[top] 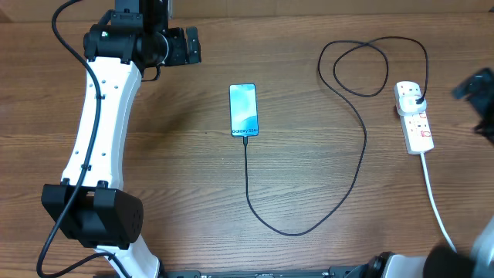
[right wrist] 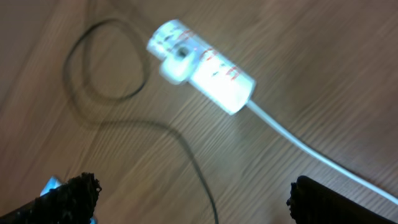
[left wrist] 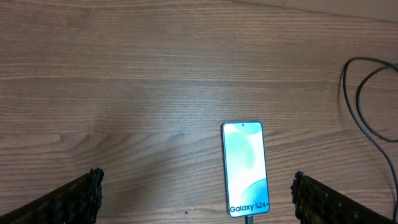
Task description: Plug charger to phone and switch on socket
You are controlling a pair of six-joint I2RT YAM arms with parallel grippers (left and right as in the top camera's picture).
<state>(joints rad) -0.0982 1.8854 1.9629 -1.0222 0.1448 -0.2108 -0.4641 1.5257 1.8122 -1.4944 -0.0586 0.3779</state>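
A: Where does the phone (top: 243, 110) lie?

B: Flat on the bench (top: 177, 170), just left of centre in the overhead view, screen lit, its "Galaxy S24+" line at the lower edge.

A: And the charger (top: 363, 147)?

B: Its connector tip (top: 244, 138) meets the phone's lower edge. From there the thin black cable drops toward the bottom of the frame, curves right, climbs, and makes 1 loop at the upper right. Its black plug (top: 417, 98) sits in the upper end of the socket (top: 414, 117).

A: Where is the socket?

B: Near the right edge of the overhead view, lying lengthwise. Its thick white cord (top: 436, 201) runs down to the lower right corner. The red marks show, but how the switches stand cannot be told. The right wrist view is blurred.

A: How does the left hand (top: 194, 45) stand?

B: Spread, holding nothing. It hangs at the upper left, well apart from the phone. In its wrist view the 2 fingers (left wrist: 68, 202) sit in the lower corners, with the phone on the bench between them.

A: And the right hand (right wrist: 193, 185)?

B: Spread too, and bare. It is above the bench near the socket without touching it. Only a dark part of it shows at the right edge of the overhead view.
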